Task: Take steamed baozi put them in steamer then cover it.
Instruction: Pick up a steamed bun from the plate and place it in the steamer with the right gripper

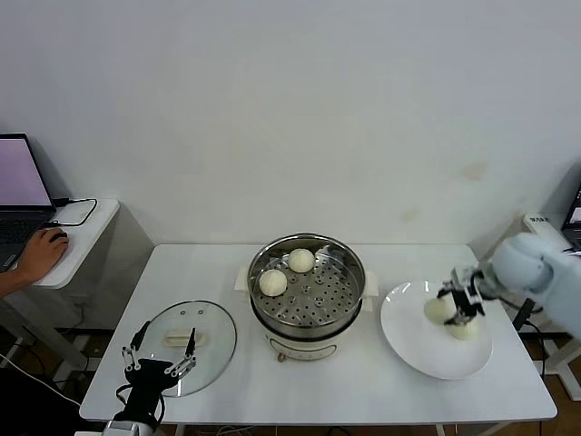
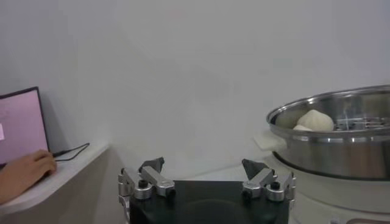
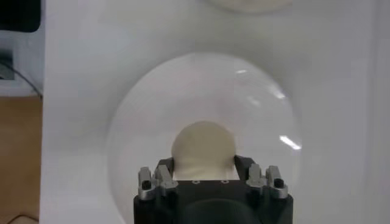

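Steamer [image 1: 307, 292] at frame centre, two baozi [image 1: 273, 282] inside. Cover [image 1: 189, 339] lower left on table [image 1: 363, 381]. Plate [image 1: 436, 354] right, holding one baozi [image 1: 439, 311].

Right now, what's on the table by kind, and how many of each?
Baozi: 4, two in the steamer at and, one on the plate, one in the right gripper
Steamer: 1
Glass lid: 1
Plate: 1
Total: 7
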{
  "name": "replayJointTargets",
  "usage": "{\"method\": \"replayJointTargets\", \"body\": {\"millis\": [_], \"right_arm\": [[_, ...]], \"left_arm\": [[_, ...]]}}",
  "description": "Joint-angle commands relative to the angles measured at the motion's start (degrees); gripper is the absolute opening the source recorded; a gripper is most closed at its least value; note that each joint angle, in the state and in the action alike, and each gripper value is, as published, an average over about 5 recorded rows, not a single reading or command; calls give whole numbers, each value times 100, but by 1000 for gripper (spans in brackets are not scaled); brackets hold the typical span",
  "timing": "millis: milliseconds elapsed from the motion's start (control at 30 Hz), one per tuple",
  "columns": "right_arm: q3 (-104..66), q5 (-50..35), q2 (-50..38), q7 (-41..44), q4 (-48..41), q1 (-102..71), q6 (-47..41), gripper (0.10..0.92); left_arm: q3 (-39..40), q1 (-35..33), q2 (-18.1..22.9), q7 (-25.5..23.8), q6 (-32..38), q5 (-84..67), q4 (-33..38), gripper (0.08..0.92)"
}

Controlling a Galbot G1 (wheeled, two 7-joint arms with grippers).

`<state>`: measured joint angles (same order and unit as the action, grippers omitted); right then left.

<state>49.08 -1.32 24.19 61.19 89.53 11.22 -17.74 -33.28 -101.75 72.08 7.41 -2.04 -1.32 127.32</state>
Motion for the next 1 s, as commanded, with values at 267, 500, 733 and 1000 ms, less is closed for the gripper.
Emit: {"method": "replayJointTargets", "body": {"millis": [267, 500, 733, 1000], "right_arm": [[1743, -1348, 1673, -268, 190, 3153, -114, 623], [2158, -1769, 2664, -772, 204, 2704, 376, 626], [2558, -1373, 3306, -869, -21, 2351, 1265, 628], [2754, -354, 3869, -572, -327, 2214, 2260, 628]], "left_arm": [[-15, 45, -1, 1, -1, -43, 37, 823], [-70, 27, 25, 2, -6, -75, 118, 823], [-97, 26, 104, 3, -10, -65, 153, 823], [-149, -6, 183, 3, -9, -61, 153, 823]]}}
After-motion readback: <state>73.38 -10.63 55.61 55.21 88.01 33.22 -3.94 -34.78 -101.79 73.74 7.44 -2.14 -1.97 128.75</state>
